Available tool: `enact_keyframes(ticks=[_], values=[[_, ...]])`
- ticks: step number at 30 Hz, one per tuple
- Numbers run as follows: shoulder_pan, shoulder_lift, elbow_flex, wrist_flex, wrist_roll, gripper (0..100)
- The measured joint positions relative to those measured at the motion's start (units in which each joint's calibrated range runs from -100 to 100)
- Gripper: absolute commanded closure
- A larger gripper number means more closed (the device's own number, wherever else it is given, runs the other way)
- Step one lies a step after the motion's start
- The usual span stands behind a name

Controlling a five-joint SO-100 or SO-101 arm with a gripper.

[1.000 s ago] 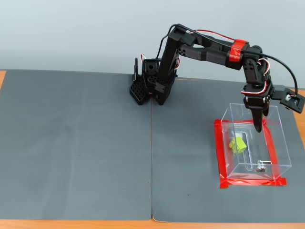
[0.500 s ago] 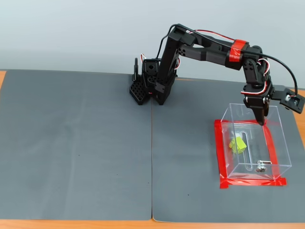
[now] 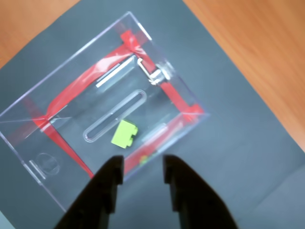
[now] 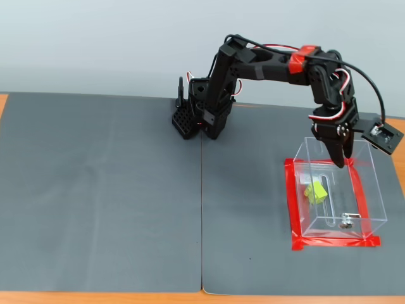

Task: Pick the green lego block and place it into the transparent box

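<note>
The green lego block (image 3: pixel 125 134) (image 4: pixel 315 192) lies on the floor of the transparent box (image 3: pixel 28 138) (image 4: pixel 373 190), beside a long slot. Red tape frames the box's base. My gripper (image 3: pixel 141 167) (image 4: pixel 340 161) hangs above the box's far rim, apart from the block. Its two black fingers stand parted with nothing between them. In the wrist view the fingers (image 3: pixel 107 183) reach in from the bottom edge, over the near wall of the box.
Two dark grey mats (image 4: pixel 101 190) cover the table, with a seam down the middle. Orange wood (image 3: pixel 257 57) shows past the mat's edge to the right of the box. The arm's base (image 4: pixel 196 117) stands at the back centre.
The gripper has risen out of the box and drawn back toward the far rim. The block has stayed in place inside the box.
</note>
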Motion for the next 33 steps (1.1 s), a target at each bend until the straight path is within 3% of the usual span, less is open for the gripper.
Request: enact_keyframes(ticks=[7,20,33], values=[[4.13,-0.08,-9.88,7.63,0.00,98],[20.27,-2.21,-26.31,13.18,0.00,98],[32.06,-20.48,-22.90,13.36,0.00,98]])
